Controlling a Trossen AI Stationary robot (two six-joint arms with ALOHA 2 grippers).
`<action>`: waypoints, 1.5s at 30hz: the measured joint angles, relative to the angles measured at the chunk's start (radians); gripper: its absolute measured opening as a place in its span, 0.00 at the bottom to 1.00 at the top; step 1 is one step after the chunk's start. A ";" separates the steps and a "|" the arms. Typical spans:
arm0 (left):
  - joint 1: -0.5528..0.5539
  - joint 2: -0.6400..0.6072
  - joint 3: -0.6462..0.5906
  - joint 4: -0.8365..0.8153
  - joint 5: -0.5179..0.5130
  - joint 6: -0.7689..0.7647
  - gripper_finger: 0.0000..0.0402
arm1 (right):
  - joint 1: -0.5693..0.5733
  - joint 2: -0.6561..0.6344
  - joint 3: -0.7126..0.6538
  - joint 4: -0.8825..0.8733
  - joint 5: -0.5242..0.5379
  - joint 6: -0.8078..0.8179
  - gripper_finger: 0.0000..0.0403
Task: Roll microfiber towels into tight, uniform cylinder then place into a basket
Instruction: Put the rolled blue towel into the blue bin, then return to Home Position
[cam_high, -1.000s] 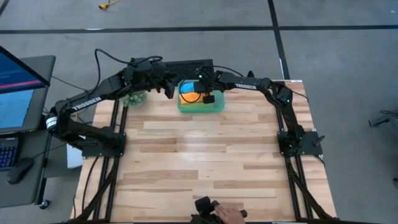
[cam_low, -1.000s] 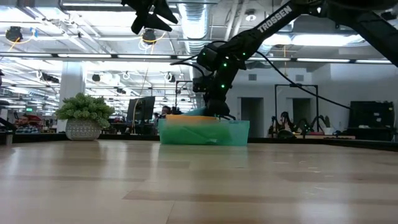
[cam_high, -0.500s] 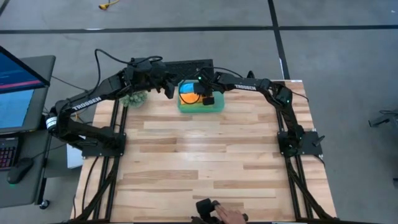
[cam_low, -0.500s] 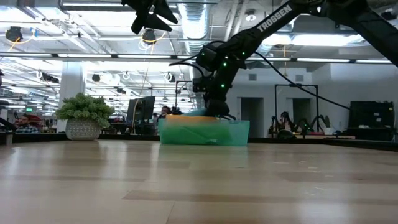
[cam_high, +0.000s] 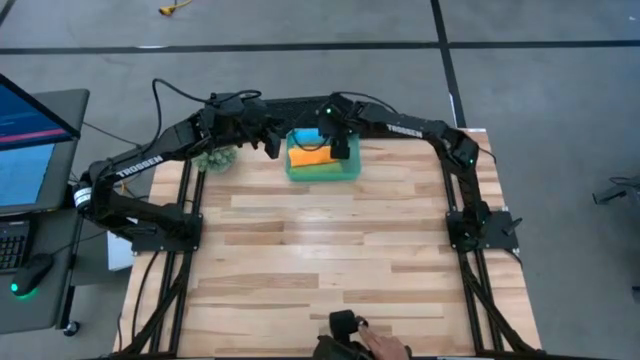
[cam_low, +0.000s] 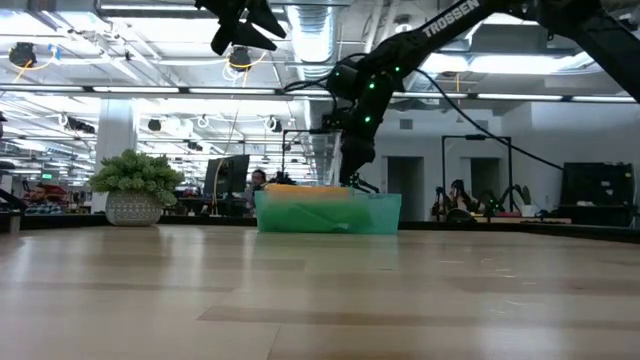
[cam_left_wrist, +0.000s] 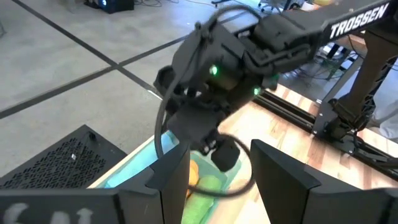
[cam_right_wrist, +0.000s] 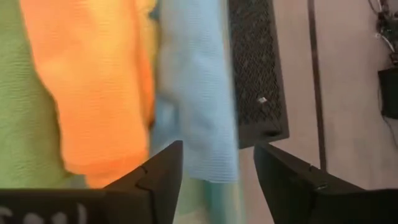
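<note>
Risen from the basket (cam_high: 322, 170), right hand (cam_low: 357, 183) hangs open, empty.

The bench (cam_high: 320, 250) is pale wood in butcher-block strips, smooth with a soft sheen that mirrors the ceiling lights in the low view. The basket (cam_low: 328, 212) is translucent teal plastic, smooth-walled. Inside it, the orange towel (cam_right_wrist: 93, 81), green towel (cam_right_wrist: 22, 93) and blue towel (cam_right_wrist: 196, 81) are soft cloth with a fine, matt, ribbed weave. The arms are matt black, and the right claw (cam_right_wrist: 211, 165) has dark, smooth, hard-looking fingers (cam_right_wrist: 158, 171). Behind the basket lies a black perforated mesh panel (cam_right_wrist: 255, 68), matt.
</note>
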 joint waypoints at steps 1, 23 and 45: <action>0.000 0.000 0.000 0.000 0.000 0.000 0.40 | -0.007 -0.003 0.007 -0.013 -0.011 0.000 0.55; 0.000 0.000 0.000 0.001 -0.001 0.000 0.40 | -0.135 0.056 0.072 0.040 -0.336 0.298 0.42; -0.001 0.000 0.000 -0.001 0.005 -0.007 0.40 | -0.092 0.070 0.059 0.006 -0.315 0.359 0.38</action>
